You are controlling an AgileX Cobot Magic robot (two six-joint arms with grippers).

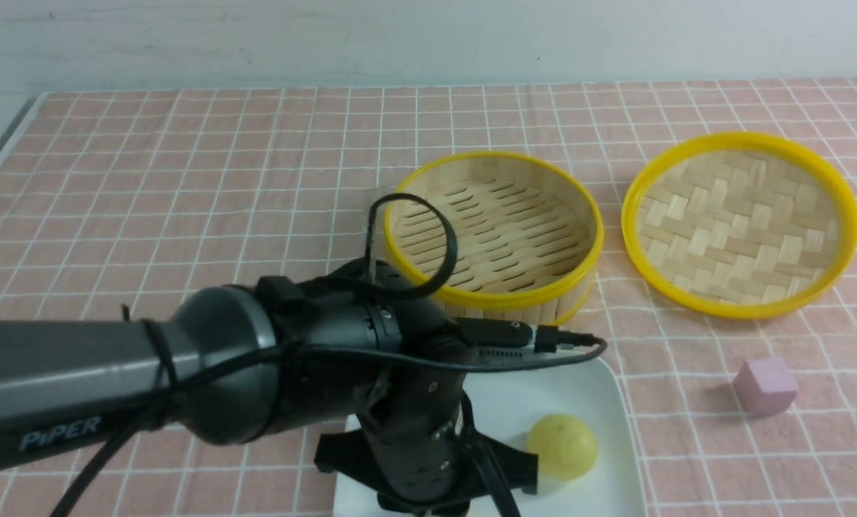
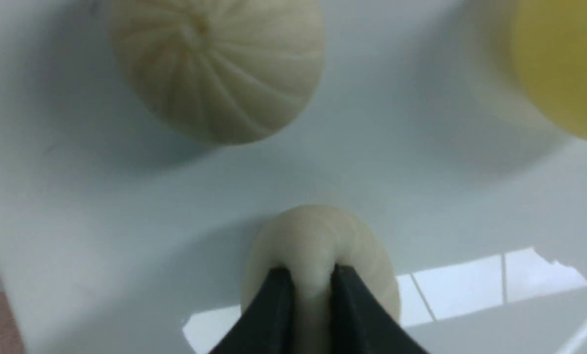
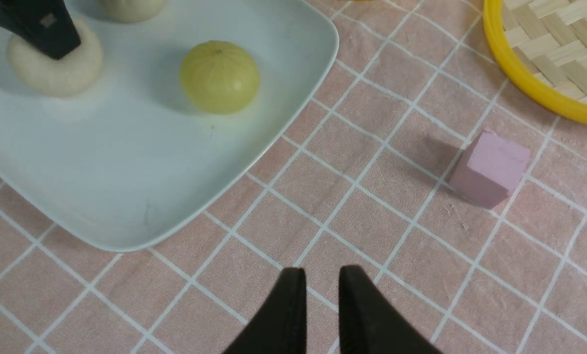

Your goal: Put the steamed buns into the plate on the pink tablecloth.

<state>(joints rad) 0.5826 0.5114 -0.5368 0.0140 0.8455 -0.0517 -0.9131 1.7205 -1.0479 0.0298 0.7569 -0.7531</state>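
White glossy plate [image 1: 604,402] on the pink tablecloth [image 1: 184,215] taken as reference. All three steamed buns lie inside its rim: the yellow bun [image 1: 562,446] toward its right side, one pale bun [image 2: 224,73] apart from it, and a second pale bun [image 2: 268,241] under the left pincer [image 2: 313,280]. Left pincer: tips slightly parted, with pale dough showing between them; whether they squeeze it or have let go cannot be told. Right pincer [image 3: 323,280]: parted, nothing between its tips, over the cloth outside the plate. Pink cube [image 1: 766,388] to the right of the plate; bamboo basket [image 1: 579,287] just beyond it. Assessment: placing looks all but complete, with a clean release and lift the likely remainder. Main risk: the soft dough clings to the tips, so a lift made before they part fully would carry the bun up and drop it. Second risk: opening wide or withdrawing sideways could roll that bun into its pale neighbour, or toward the rim. Pressing lower might dent it or make the plate slide on the cloth. Suggested: open gradually, then rise straight before travelling.
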